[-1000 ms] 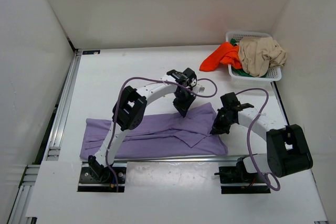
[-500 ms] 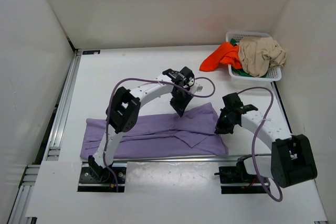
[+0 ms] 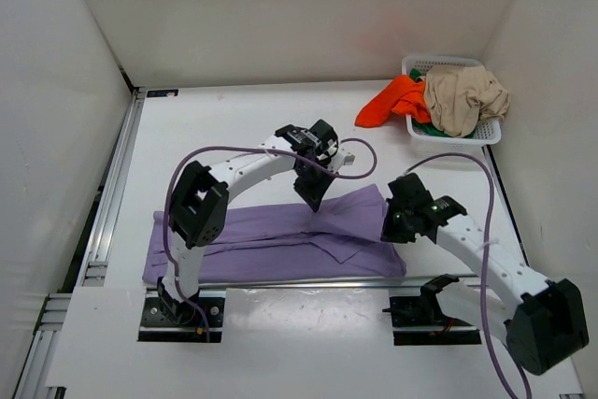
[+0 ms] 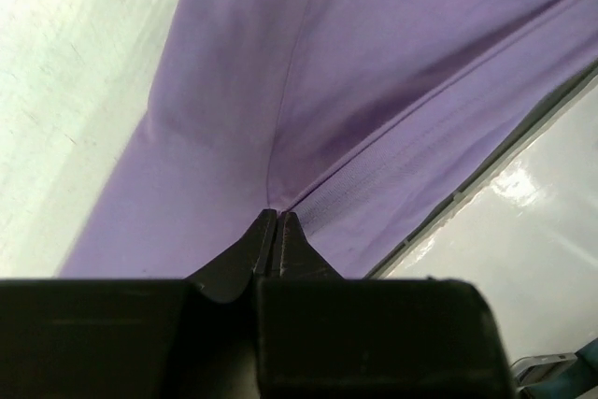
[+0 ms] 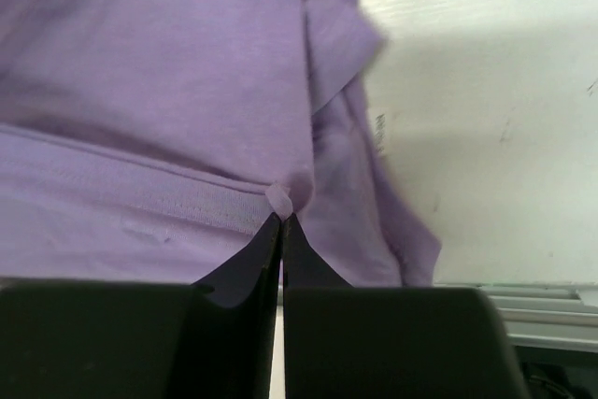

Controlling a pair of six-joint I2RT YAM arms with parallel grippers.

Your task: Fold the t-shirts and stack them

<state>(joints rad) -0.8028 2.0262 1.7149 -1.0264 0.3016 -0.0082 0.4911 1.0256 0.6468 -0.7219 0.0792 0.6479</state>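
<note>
The lavender t-shirt [image 3: 271, 240] lies partly folded along the table's near edge. My left gripper [image 3: 311, 199] is shut on its far edge near the middle; the wrist view shows the jaws [image 4: 279, 217] pinched on a fold of purple cloth [image 4: 374, 72]. My right gripper [image 3: 392, 231] is shut on the shirt's right edge; its wrist view shows a small nub of cloth between the tips [image 5: 282, 214], with the shirt [image 5: 149, 91] spread beyond. The beige t-shirt [image 3: 464, 95], the orange-red t-shirt [image 3: 391, 103] and a bit of the green t-shirt [image 3: 426, 126] are in the basket.
The white mesh basket [image 3: 486, 135] stands at the far right corner, the orange-red shirt hanging over its left rim. A metal rail [image 3: 112, 193] runs along the table's left side. White walls enclose the table on three sides.
Both grippers have moved up, lifting the shirt a little with them. The left arm's elbow has swung further left, and the right arm has stretched out.
</note>
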